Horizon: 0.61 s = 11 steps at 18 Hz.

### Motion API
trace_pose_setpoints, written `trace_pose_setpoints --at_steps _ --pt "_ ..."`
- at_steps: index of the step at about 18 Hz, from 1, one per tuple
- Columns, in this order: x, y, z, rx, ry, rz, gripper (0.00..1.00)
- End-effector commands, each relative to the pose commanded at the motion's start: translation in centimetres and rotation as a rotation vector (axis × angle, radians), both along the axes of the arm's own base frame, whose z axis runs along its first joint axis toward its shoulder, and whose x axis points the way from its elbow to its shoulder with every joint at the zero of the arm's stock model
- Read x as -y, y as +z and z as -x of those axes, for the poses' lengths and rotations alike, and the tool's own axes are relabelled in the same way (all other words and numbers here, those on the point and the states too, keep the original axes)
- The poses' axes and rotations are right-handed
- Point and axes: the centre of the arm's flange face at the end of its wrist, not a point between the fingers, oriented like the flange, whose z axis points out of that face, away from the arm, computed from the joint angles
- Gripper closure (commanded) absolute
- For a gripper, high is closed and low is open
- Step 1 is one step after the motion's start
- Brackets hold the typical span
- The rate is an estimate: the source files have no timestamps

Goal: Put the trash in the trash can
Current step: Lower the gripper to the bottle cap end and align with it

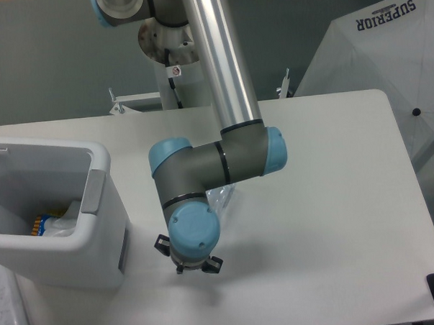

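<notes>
Our gripper [190, 266] shows partly under the wrist, its fingers apart, though we cannot tell whether they are moving; clear plastic [220, 200] shows just behind, the trash can [97, 211] lies left.

One white rectangular plastic bin with a grey side panel [97, 211] stands on the single white table [334, 200]. Inside the bin lies one whitish crumpled piece with orange and blue marks [50, 224]. One clear plastic item [220, 200] shows, mostly hidden behind the one grey-and-blue robot arm [203, 170]. One white umbrella-like canopy printed with black lettering [385, 54] stands beyond the table.
</notes>
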Motion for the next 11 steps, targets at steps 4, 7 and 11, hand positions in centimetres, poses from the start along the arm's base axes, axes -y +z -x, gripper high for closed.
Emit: trace_pose_setpoints --at_steps 4,7,11 --pt "0.7 2.3 2.1 -0.005 0.034 -0.051 1.00" --pt "0.6 3.3 2.7 -0.011 0.042 -0.073 1.00" --pt "1.3 7.8 4.2 -0.009 0.072 -0.179 1.00"
